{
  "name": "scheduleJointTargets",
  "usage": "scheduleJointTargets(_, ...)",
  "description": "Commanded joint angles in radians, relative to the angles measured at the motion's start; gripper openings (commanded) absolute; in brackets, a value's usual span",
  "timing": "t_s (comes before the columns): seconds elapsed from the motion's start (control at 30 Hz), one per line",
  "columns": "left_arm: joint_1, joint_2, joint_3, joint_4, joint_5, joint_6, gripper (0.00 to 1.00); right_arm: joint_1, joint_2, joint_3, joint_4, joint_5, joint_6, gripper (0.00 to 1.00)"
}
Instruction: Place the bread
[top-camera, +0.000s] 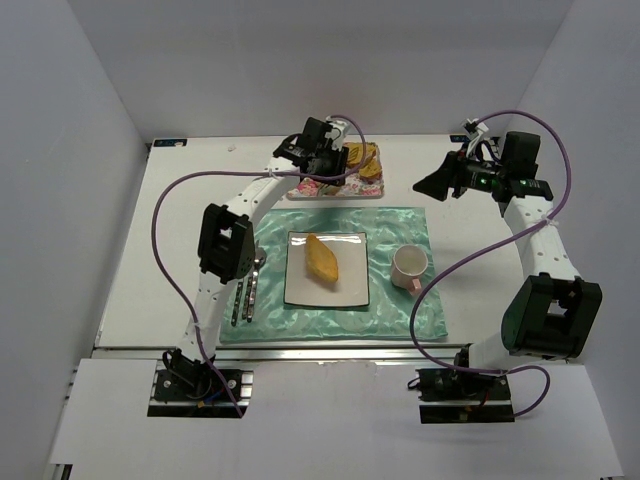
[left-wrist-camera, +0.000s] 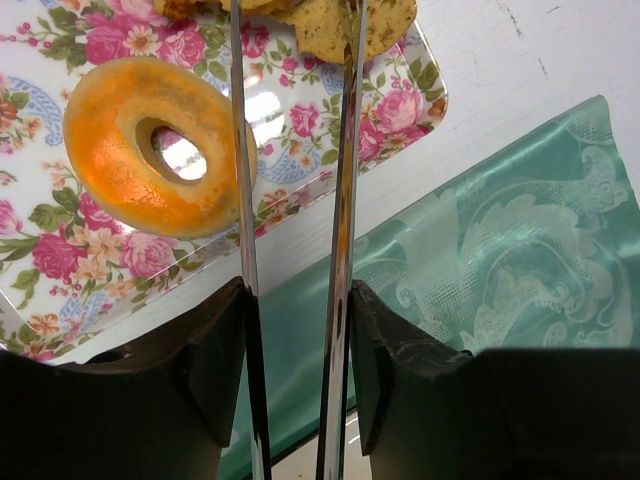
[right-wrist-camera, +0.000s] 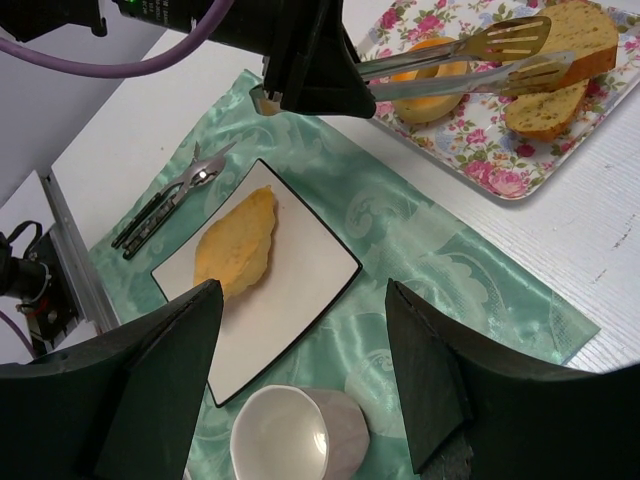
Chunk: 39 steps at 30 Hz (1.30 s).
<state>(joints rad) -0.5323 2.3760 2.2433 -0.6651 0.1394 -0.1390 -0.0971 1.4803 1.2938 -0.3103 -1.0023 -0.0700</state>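
The left jaws grip the tongs (left-wrist-camera: 345, 200), blades parted over the floral tray (left-wrist-camera: 400, 110). A bread slice (left-wrist-camera: 320, 25) lies dead ahead at the blade tips, and the ring roll (left-wrist-camera: 110, 150) sits just left, its edge behind the left blade. The right jaws hang open and empty, well apart, above the bare table right of the tray. The left arm is nearer.

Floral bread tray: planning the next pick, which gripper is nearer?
Left. The left gripper's metal tongs reach over the floral tray; the right gripper hovers beyond its right side.
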Motion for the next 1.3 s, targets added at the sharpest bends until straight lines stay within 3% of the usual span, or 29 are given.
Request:
scheduleJointTargets(0.0,-0.005,-0.035,-0.02,0.013,-0.023,0.016,0.53,-0.007,-0.023,-0.005,0.031,-0.029,0.006,0.72)
scheduleJointTargets(0.23,-0.023,-0.001,-0.019,-0.004,-0.099,0.033,0.42,-0.007,-0.023,-0.005,0.043,-0.032,0.016,0.72)
scheduleJointTargets(0.43,-0.034,0.009,0.027,-0.021,-0.175,0.033,0.11,-0.013,-0.025,-0.007,0.04,-0.035,0.015,0.72)
scheduleJointTargets(0.47,-0.034,0.003,0.038,-0.022,-0.179,0.033,0.02,-0.013,-0.026,-0.008,0.039,-0.036,0.015,0.72)
scheduleJointTargets(0.5,-0.034,-0.01,0.045,-0.019,-0.184,0.03,0.0,-0.013,-0.028,-0.008,0.04,-0.035,0.013,0.72)
scheduleJointTargets(0.73,-0.032,-0.13,0.039,0.035,-0.208,0.035,0.0,-0.015,-0.032,-0.014,0.045,-0.039,0.021,0.72)
scheduleJointTargets(0.9,-0.032,-0.254,-0.06,0.07,-0.202,0.027,0.0,-0.015,-0.031,-0.014,0.048,-0.042,0.032,0.72)
scheduleJointTargets(1.27,-0.032,-0.434,-0.224,0.059,-0.072,-0.008,0.0,-0.015,-0.032,-0.005,0.043,-0.041,0.036,0.72)
